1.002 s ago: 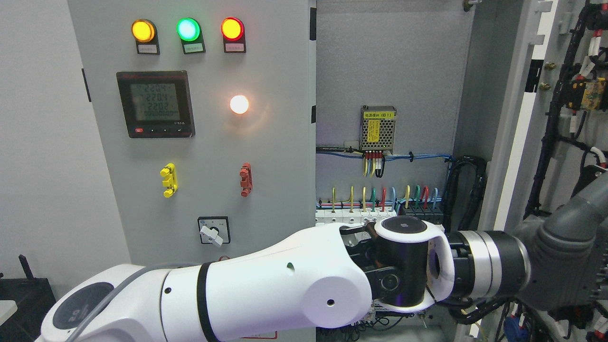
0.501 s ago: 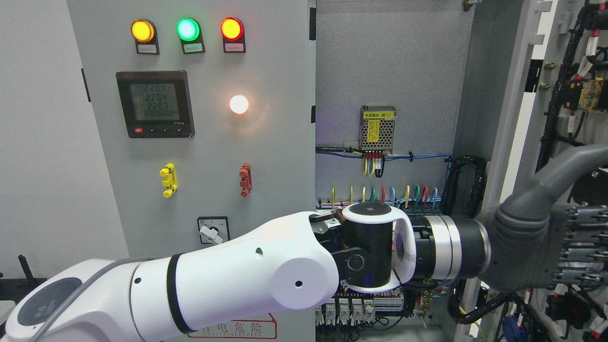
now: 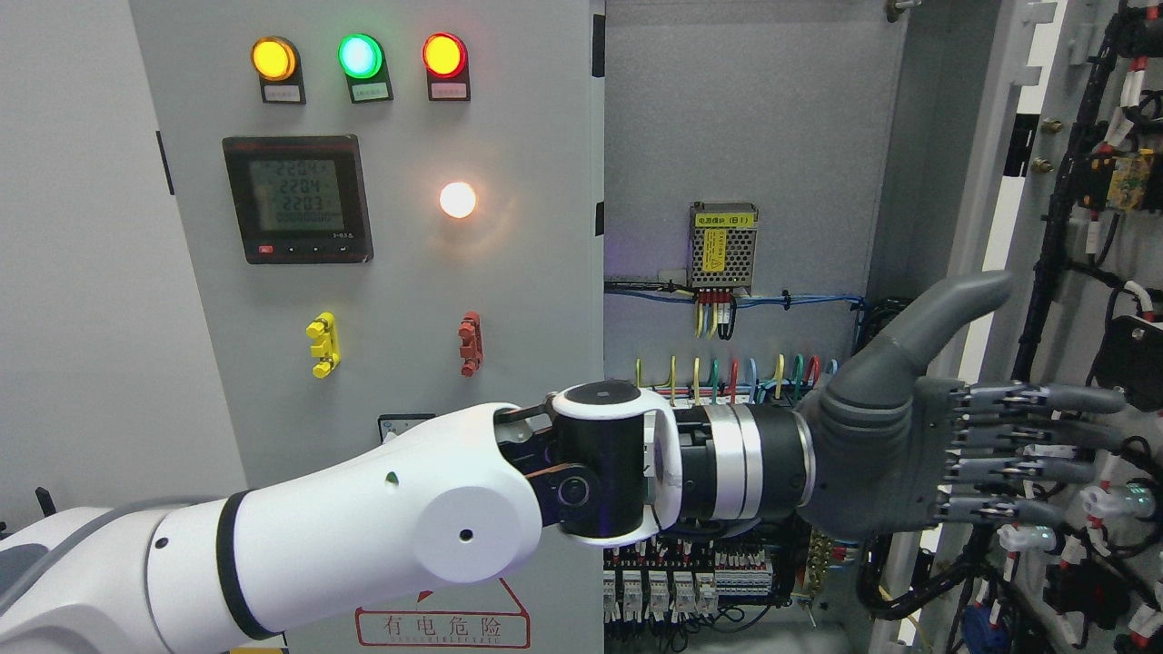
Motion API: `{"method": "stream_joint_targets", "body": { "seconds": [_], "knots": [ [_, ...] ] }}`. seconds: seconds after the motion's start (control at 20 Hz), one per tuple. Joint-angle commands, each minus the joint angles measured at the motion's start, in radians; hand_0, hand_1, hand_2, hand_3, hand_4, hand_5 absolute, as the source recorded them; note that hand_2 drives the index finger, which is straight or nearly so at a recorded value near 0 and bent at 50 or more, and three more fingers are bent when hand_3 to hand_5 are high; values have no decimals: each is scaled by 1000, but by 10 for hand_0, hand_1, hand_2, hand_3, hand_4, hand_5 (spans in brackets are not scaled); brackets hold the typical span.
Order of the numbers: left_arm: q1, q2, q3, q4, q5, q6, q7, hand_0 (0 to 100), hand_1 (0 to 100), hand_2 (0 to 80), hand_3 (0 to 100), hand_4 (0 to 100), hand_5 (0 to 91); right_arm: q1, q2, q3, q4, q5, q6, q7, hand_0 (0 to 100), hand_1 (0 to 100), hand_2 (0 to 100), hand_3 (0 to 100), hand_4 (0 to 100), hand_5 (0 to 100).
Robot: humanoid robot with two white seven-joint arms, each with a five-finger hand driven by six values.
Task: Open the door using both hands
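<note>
The left hand (image 3: 954,445) reaches across from the lower left of the head view to the right side. Its fingers (image 3: 1045,427) are stretched out flat and apart, the thumb is raised, and it holds nothing. The right door (image 3: 1081,227) of the electrical cabinet is already swung wide open: we see its inner face with black cable bundles and small parts. The cabinet interior (image 3: 736,136), with a power supply (image 3: 723,245) and coloured wires (image 3: 727,372), is uncovered. The left door (image 3: 409,300), with three indicator lamps and a meter (image 3: 297,199), looks closed. The right hand is not in the view.

The fingers lie over the inner face of the open door, but I cannot tell if they really touch it, because depth is hard to read here.

To do this step well, I think the hand should press with the flat palm on a bare part of the panel, not on the cables, and push slowly along the arc of the hinge. The fingers should stay straight, so that they do not catch in the wiring.
</note>
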Motion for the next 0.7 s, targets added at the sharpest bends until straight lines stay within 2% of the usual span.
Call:
{"method": "stream_joint_targets", "body": {
  "seconds": [0.0,0.3,0.4,0.5,0.65],
  "knots": [
    [143,211,50,-109,-115,45,-61,0,0,0,0,31,0,0,0,0,0,0,1,0,107,0,0,0,0,0],
    [381,345,230,-174,-226,167,-136,0,0,0,0,31,0,0,0,0,0,0,1,0,107,0,0,0,0,0],
    [482,407,276,-201,-285,185,-185,0,0,0,0,31,0,0,0,0,0,0,1,0,107,0,0,0,0,0],
    [567,435,302,-206,-367,185,-231,0,0,0,0,31,0,0,0,0,0,0,1,0,107,0,0,0,0,0],
    [705,475,360,-206,-440,185,-271,0,0,0,0,31,0,0,0,0,0,0,1,0,107,0,0,0,0,0]
  ]
}}
